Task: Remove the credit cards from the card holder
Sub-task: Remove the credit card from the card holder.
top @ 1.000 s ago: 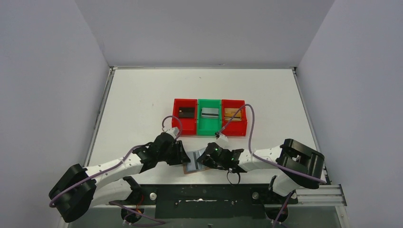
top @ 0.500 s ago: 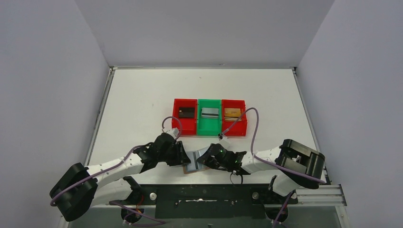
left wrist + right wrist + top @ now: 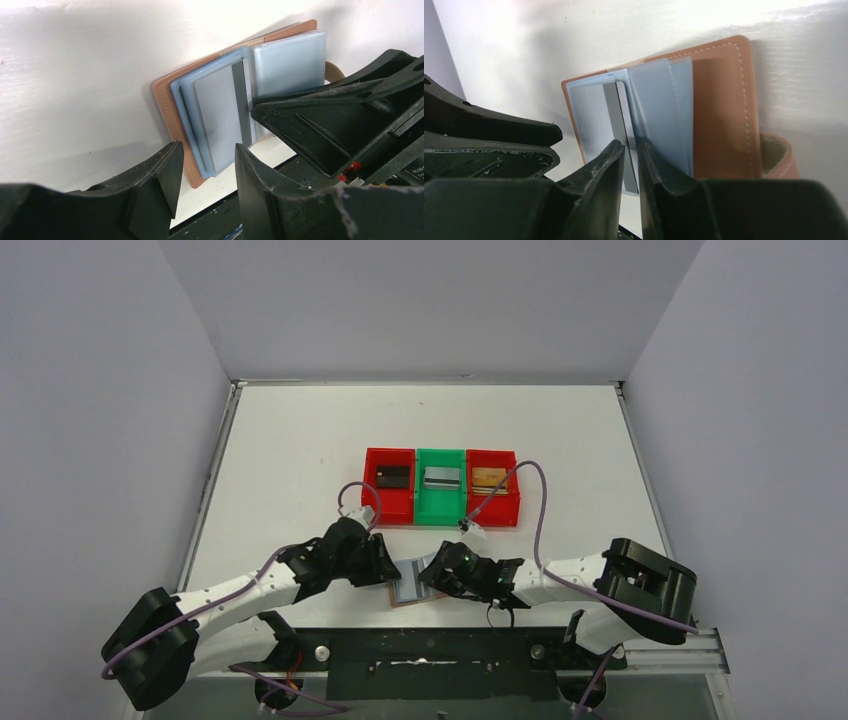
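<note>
Right gripper [image 3: 631, 146]: arm low, reaching left, jaws a slit apart astride the near edge of the grey card [image 3: 619, 117]; gripped or free, cannot tell. Left gripper [image 3: 206, 150]: jaws apart, nothing clamped, at the corner of the wallet [image 3: 169, 100]. The wallet lies open at the near edge of the white table [image 3: 300, 430]. Bins [image 3: 440, 502] stand well beyond.

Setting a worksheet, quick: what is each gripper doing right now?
Left gripper: open, at the card holder's edge.
Right gripper: nearly shut around a grey card; grip cannot be told.
</note>
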